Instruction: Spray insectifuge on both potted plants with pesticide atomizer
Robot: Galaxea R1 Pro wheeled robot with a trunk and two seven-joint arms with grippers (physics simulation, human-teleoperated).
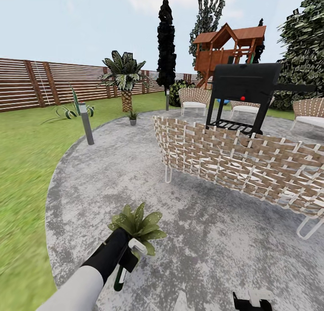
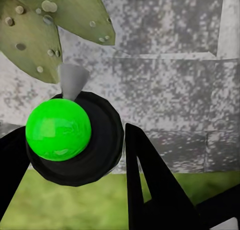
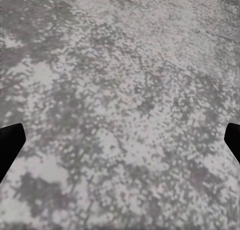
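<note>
My left gripper (image 1: 126, 257) is shut on the pesticide atomizer (image 1: 119, 277), a dark-green bottle hanging down with its pale trigger head (image 1: 137, 247) against the near potted plant (image 1: 138, 224). In the left wrist view the atomizer (image 2: 58, 129) shows end-on as a bright green round in a black ring between my dark fingers (image 2: 150, 190). Its grey nozzle (image 2: 73, 80) points at broad leaves (image 2: 45, 30) speckled with droplets. The other potted plant (image 1: 132, 117) stands far off at the paving's edge. My right gripper (image 1: 252, 299) hangs open over bare paving (image 3: 120, 90).
A woven sofa (image 1: 234, 162) spans the right side, with a black grill (image 1: 245, 95) and chairs (image 1: 194, 99) behind it. A grey bollard light (image 1: 86, 123), a striped agave (image 1: 72, 109) and a palm (image 1: 123, 79) stand left. Lawn (image 1: 22, 167) reaches the slat fence (image 1: 45, 81).
</note>
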